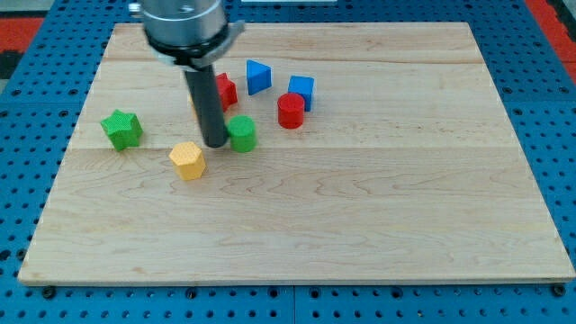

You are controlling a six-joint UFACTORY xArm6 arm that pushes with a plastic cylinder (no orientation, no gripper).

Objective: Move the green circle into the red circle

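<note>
In the camera view, my tip (216, 143) rests on the wooden counter (360, 225), touching or just beside the green circle (242, 133) from its 9 o'clock side; the arm has no gripper, only this rod. The red circle (290, 111) stands near the green circle at its 2 o'clock, apart from it. A blue cube (301, 91) sits just behind the red circle, a blue triangle (258, 76) and a red block (225, 90) lie near the rod, a yellow hexagon (188, 160) lies at the tip's 8 o'clock, and a green star (121, 129) lies well apart at 9 o'clock.
</note>
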